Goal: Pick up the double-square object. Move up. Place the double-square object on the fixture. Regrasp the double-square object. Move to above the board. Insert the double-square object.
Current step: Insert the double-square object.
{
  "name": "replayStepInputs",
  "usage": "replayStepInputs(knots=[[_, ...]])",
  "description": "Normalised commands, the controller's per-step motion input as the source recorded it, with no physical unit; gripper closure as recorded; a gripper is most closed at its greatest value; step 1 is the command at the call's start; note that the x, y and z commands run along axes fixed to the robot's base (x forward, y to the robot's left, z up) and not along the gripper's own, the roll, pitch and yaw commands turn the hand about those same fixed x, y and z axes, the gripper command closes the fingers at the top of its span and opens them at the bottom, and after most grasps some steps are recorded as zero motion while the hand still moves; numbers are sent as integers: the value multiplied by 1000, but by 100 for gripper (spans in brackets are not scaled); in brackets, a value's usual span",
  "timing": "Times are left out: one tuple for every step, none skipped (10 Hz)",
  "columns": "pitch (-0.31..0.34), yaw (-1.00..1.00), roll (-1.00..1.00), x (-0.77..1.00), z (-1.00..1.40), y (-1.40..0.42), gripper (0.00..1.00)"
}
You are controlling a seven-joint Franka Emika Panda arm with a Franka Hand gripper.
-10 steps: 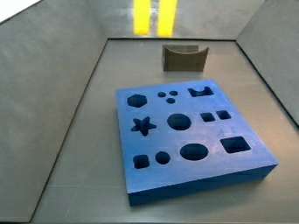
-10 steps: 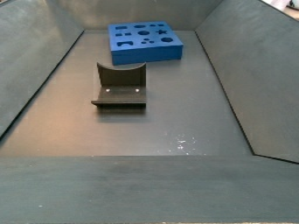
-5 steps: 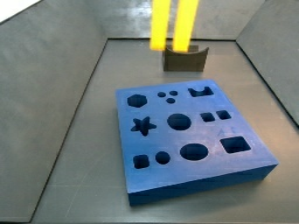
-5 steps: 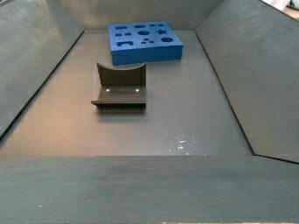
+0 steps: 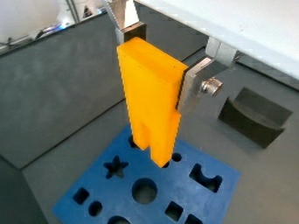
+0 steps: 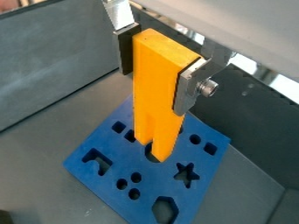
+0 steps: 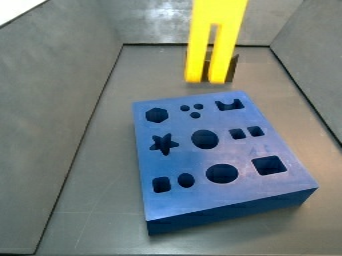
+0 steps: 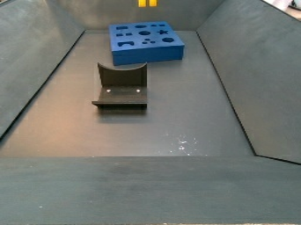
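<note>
My gripper (image 5: pixel 158 66) is shut on the double-square object (image 5: pixel 149 96), a bright yellow block hanging upright, prongs down; both wrist views show the silver fingers (image 6: pixel 191 87) clamping its upper end. Its lower tips hang over the blue board (image 5: pixel 122 149), above dark cut-outs in both wrist views. In a side view the double-square object (image 7: pixel 214 40) hangs at the board's (image 7: pixel 287 190) far edge, partly covering the dark fixture (image 7: pixel 230 68). Only the prong tips (image 8: pixel 147 3) show above the board (image 8: pixel 147 42) in a side view, where the gripper is out of frame.
The fixture (image 8: pixel 120 88) stands on the grey floor between the board and the near end of the bin. Sloped grey walls (image 8: pixel 35 79) close in both sides. The fixture (image 5: pixel 260 115) lies beyond the board in a wrist view.
The double-square object has come down and toward the board, from beyond the fixture to the board's far edge. Its prong tips now show at the top of a side view.
</note>
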Motion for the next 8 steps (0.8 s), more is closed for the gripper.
replayStepInputs(knots=[[39,497,-93,789,-403,-111,100],[13,397,-156,794,-360,-197,100],[0,-111,-13,211,-9,-63,100],[-10,0,-47,0,-46,0,100],[0,6,-100,740,-151,0,100],[0,91,-94,1000,-217,0,100],[0,111,-86,1000,-214,0,100],[0,106,-89,1000,-217,0,100]])
